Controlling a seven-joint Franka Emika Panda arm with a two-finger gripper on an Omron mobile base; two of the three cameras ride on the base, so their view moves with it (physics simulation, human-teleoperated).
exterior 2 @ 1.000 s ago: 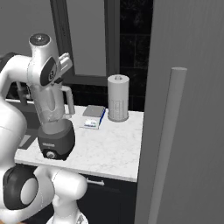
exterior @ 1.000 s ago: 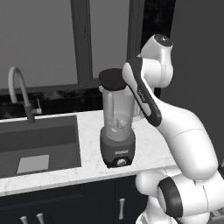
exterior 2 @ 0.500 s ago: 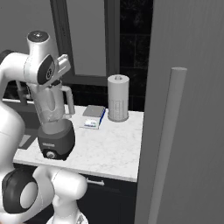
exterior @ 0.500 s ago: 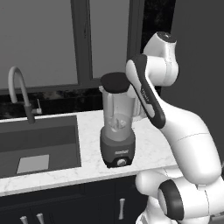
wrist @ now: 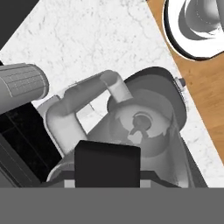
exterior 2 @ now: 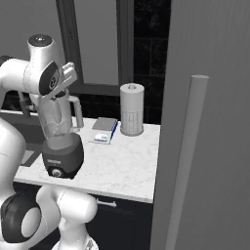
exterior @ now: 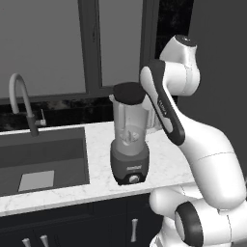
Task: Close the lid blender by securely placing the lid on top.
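The marble surface (exterior: 62, 185) carries the blender (exterior: 129, 140), between the sink (exterior: 43, 159) and a paper-towel roll (exterior 2: 132, 109). It is a tall clear jar standing upright on a dark grey base with a round front knob, its handle turned toward the paper-towel roll's side. The flat black lid (exterior: 129, 91) is held tilted over the jar's mouth. The fingers (wrist: 108, 164) hang above the jar; whether they are apart or together is probably not readable here, since the lid covers them.
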